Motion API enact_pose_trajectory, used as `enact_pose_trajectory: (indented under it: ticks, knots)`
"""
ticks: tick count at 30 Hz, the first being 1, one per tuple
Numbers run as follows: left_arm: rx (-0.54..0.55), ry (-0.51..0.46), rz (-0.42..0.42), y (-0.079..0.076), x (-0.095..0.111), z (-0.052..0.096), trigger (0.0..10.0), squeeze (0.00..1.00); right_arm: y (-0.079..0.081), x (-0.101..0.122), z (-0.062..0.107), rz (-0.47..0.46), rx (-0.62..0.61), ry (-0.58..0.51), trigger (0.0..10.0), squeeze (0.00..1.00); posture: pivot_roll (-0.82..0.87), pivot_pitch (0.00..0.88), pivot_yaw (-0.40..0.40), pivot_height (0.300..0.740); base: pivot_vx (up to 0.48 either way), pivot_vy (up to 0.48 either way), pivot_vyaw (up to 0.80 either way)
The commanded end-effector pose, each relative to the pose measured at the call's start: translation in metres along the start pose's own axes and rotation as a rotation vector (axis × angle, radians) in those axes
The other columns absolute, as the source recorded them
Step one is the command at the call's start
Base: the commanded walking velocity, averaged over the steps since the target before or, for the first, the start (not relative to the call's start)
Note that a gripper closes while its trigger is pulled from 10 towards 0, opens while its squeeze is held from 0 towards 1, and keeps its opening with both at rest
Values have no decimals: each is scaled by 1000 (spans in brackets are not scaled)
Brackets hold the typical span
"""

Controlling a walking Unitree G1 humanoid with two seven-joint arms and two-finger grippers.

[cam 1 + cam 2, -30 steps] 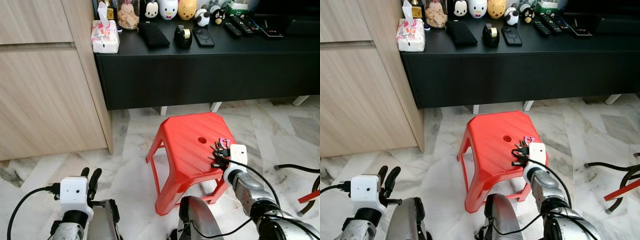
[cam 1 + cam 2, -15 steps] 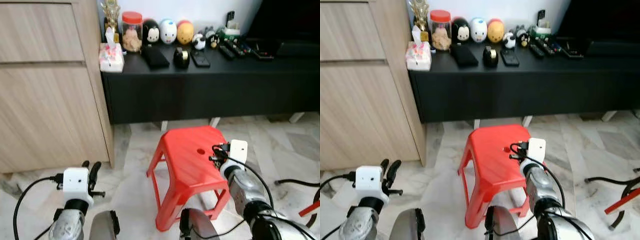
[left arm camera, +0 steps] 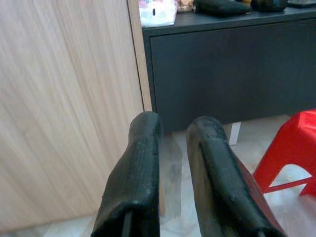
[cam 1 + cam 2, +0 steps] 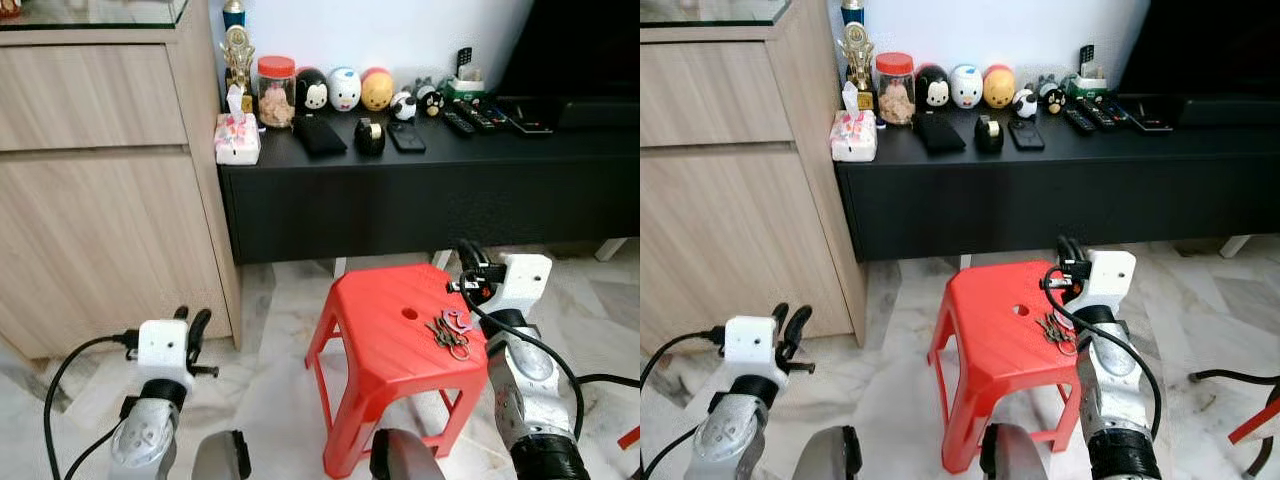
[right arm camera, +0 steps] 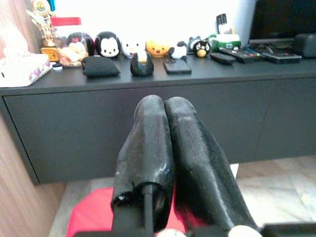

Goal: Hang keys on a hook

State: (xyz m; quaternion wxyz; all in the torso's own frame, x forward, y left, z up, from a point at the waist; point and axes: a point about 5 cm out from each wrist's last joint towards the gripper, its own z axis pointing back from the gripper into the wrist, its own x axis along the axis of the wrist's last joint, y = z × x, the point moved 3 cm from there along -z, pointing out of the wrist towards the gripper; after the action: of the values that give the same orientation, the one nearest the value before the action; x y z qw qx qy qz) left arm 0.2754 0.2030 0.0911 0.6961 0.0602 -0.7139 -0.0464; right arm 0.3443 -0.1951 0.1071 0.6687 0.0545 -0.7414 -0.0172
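Note:
A bunch of keys [image 4: 450, 330] with a pink tag lies on the right part of the red plastic stool [image 4: 380, 335]. My right gripper [image 4: 468, 258] is raised just above and behind the keys. It points toward the black console, and its two fingers [image 5: 148, 128] are pressed together with nothing between them. My left gripper [image 4: 190, 322] hangs low on the left beside the wooden cabinet, its fingers [image 3: 143, 158] a narrow gap apart and holding nothing.
A long black console [image 4: 420, 190] stands behind the stool, carrying a tissue box [image 4: 237, 138], a jar, toy figures, a phone and remotes. A tall wooden cabinet [image 4: 100, 200] stands on the left. Black furniture legs stand on the marble floor at right.
The camera has tilted up, so more of the console top and the wall shows. My right gripper has lifted off the keys, which stay on the stool.

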Motion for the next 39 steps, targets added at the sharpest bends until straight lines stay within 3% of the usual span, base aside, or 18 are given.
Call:
enact_pose_trajectory:
  ticks: [1,15,27,39]
  knots:
    - [-22,3,-3,-4,-2,0,10000,0,-7,0,5,-21,-49,-6,10000,0,33,0,-59,591,0,0,0]
    - [-41,-5,-2,-5,-3,2,10000,0,0,8,23,-60,-54,13,10000,0,48,0,-57,657,0,0,0]
    - [-48,-27,3,-8,2,-2,10000,0,-1,23,19,-56,-60,6,10000,0,50,0,-67,722,0,0,0]
    - [-32,-49,14,-6,7,-1,10000,0,3,24,18,-55,-31,44,10000,0,55,0,-85,722,0,0,0]
